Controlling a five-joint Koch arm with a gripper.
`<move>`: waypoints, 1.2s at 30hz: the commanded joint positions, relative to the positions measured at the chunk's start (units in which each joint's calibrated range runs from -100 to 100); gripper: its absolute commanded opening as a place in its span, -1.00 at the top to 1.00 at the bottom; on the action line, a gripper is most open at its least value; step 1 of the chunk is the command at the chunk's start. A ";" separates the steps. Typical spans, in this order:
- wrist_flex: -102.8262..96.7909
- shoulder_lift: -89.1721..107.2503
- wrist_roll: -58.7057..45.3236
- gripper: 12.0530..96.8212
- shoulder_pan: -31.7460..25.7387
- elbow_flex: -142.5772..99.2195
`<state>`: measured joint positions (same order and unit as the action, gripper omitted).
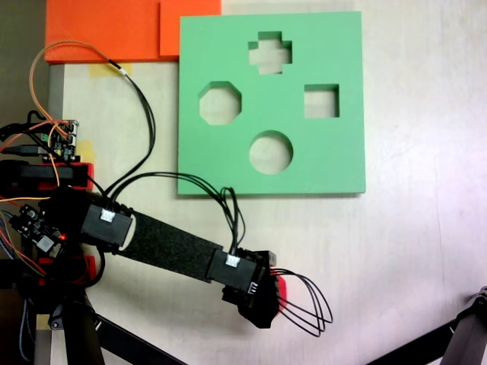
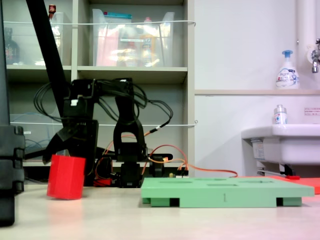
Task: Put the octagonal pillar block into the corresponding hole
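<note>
Red block [image 2: 66, 177] seen directly beneath gripper [image 2: 64, 142], upright near table's [image 1: 411, 251] front edge; jaws closed on it, block pinched.

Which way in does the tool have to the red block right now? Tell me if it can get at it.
Yes. The tool sits directly above the octagonal pillar block, which stands slightly tilted on the table apart from the green board. Nothing stands between them; it already grips the block.
</note>
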<state>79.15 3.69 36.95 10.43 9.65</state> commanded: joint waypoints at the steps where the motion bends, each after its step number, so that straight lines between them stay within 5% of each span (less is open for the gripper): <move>1: 2.36 -1.18 -0.15 0.21 -0.15 -2.77; 24: 16.52 23.96 13.87 0.35 -5.52 -2.67; 36: 20.85 40.58 25.40 0.35 -19.68 9.49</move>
<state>97.16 41.59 59.61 -6.62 14.85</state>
